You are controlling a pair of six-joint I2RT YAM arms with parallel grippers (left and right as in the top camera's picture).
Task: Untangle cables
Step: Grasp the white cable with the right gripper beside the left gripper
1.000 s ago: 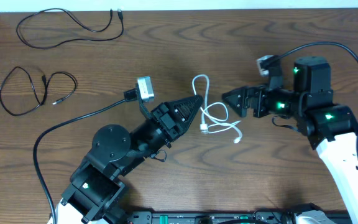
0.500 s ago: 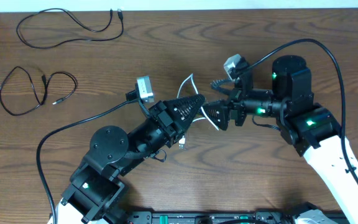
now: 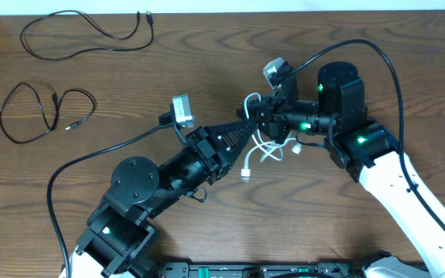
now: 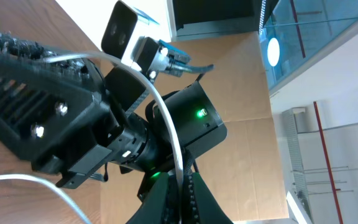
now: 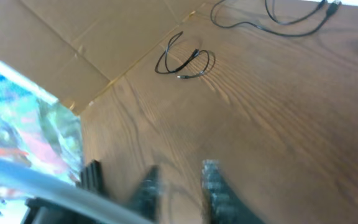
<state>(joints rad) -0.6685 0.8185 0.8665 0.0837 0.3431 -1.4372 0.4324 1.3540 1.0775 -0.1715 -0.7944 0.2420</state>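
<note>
The white cable (image 3: 267, 148) hangs in loops between the two arms, one plug (image 3: 246, 174) dangling low. My left gripper (image 3: 246, 127) is shut on it; in the left wrist view the cord (image 4: 166, 118) arcs down into the closed fingertips of that gripper (image 4: 182, 196). My right gripper (image 3: 256, 116) sits tip to tip with the left one, right at the white cord. In the right wrist view its blurred fingers (image 5: 213, 183) stand apart over bare wood, with the white cord (image 5: 36, 180) smeared at the lower left. Two black cables (image 3: 91, 29) (image 3: 45, 112) lie apart at the far left.
The black cables also show in the right wrist view, a small coil (image 5: 185, 59) and a longer cord (image 5: 291, 25). Thick black arm cables (image 3: 91, 150) (image 3: 385, 58) trail over the table. Cardboard (image 5: 73, 43) borders the table's left side.
My right arm has swung left until its gripper meets the left gripper's tip, and its jaws have narrowed. The white cable's loops have shifted and one plug now hangs lower.
</note>
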